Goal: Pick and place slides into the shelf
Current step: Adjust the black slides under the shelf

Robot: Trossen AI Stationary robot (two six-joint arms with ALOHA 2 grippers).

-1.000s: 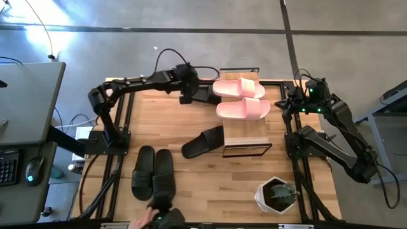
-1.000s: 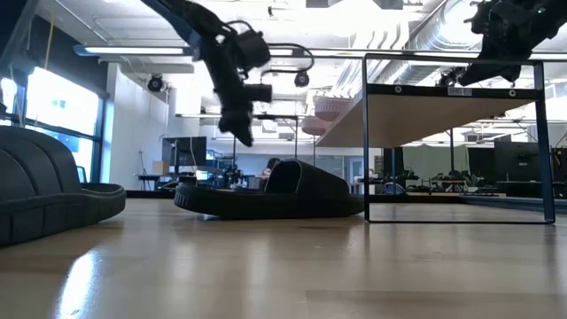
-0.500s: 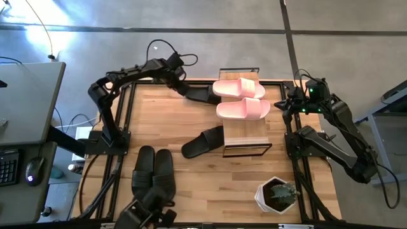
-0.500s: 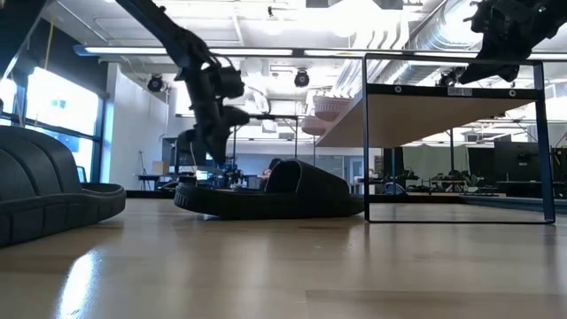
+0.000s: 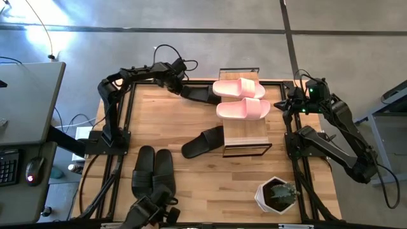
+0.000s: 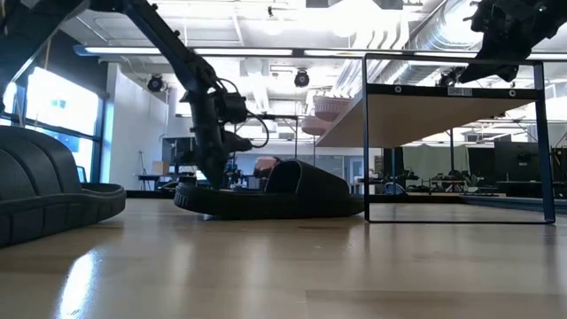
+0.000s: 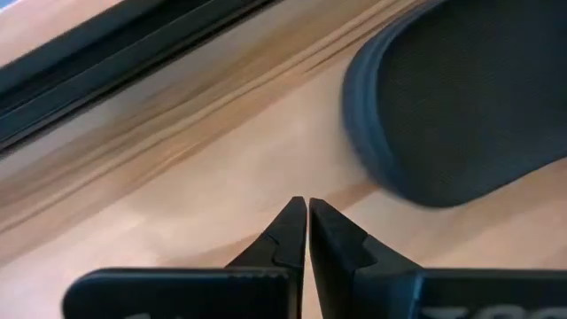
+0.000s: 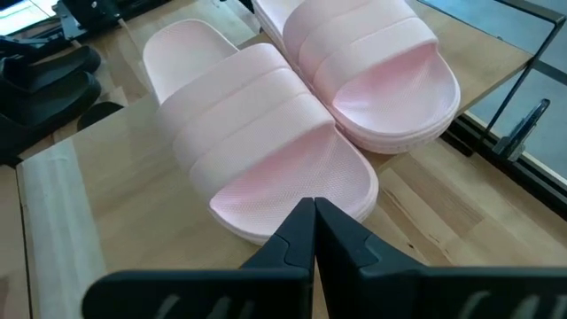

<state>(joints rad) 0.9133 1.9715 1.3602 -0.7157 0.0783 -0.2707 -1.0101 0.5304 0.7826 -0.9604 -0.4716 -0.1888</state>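
Observation:
Two light pink slides (image 5: 240,98) lie side by side on the shelf's wooden top (image 5: 245,135). One black slide (image 5: 200,95) rests sole-down on the table at the far edge, next to the pink pair. Another black slide (image 5: 202,142) lies with its end under the shelf, and a black pair (image 5: 152,172) lies near the front. My left gripper (image 7: 306,209) is shut, points steeply down and stands low over bare wood just left of the far black slide's rounded end (image 7: 443,115). My right gripper (image 8: 312,207) is shut and hovers above the pink slides at the shelf's right.
A white pot with a plant (image 5: 276,194) stands at the front right. A dark-sleeved person's arm (image 5: 149,210) reaches in at the near edge by the black pair. The shelf's black frame (image 6: 368,142) stands right of the middle black slide (image 6: 275,190). Bare wood lies at centre left.
My left gripper has swung a little toward the table's far left and sunk toward the tabletop beside the far black slide, rolling its wrist as it went. The person's arm at the near edge has shifted by the black pair. The slides have stayed in place.

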